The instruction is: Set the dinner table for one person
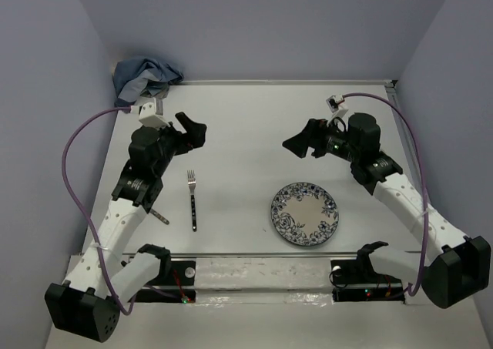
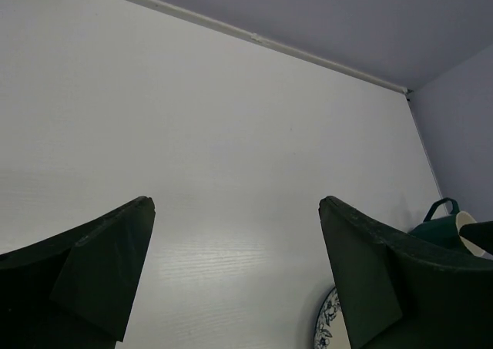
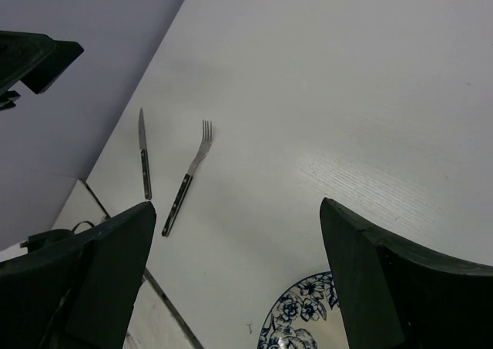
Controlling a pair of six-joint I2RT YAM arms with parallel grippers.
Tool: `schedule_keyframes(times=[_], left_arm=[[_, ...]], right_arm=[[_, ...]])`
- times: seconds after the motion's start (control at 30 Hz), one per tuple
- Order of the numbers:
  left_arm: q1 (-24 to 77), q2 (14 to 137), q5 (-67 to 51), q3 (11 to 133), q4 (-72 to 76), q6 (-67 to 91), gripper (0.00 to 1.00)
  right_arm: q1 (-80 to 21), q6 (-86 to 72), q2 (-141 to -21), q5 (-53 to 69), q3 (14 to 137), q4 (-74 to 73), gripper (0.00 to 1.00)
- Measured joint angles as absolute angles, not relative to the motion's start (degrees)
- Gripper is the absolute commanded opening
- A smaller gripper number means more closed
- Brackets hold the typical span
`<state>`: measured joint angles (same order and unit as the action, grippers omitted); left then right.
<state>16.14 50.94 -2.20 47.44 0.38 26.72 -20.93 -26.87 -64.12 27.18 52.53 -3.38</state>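
Left pincer [image 2: 235, 203] and right pincer [image 3: 237, 203] gape wide, empty. Plate [image 1: 304, 213] likely heavy, glazed, breakable: pinch rim. Fork [image 1: 192, 200] stiff, thin, flat on worktop [image 1: 246, 118]: take handle.

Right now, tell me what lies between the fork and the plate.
Only bare dinner table between fork and plate, per the top external view.

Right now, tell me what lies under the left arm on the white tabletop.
A slim dark-handled metal knife. Overhead, only one end shows; the left arm covers the rest. The right wrist view shows it whole.
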Motion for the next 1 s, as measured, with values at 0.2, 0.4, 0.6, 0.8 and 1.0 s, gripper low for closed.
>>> schedule_keyframes(times=[0.2, 0.4, 0.6, 0.8, 1.0], left_arm=[[13.98, 55.11, -0.54, 50.26, -0.64, 26.81, 0.99], [7.81, 68.31, 4.27, 57.93, 0.78, 27.03, 0.99], [4.23, 88.77, 11.38, 70.52, 3.53, 26.61, 0.91], [-0.69, 104.47, 14.13, 81.38, 3.68, 25.12, 0.84], [-5.28, 118.02, 15.29, 96.4, 3.49, 24.29, 0.84]], right_arm=[[-21.08, -26.61, -62.67, 25.45, 51.53, -3.01, 0.92], [-21.08, -26.59, -62.72, 24.77, 50.7, -2.76, 0.92], [-21.12, -26.59, -62.72, 24.21, 49.67, -2.09, 0.91], [-21.54, -26.59, -63.44, 24.25, 49.6, -1.41, 0.9], [-21.93, -26.44, -64.2, 24.27, 48.71, -0.51, 0.89]])
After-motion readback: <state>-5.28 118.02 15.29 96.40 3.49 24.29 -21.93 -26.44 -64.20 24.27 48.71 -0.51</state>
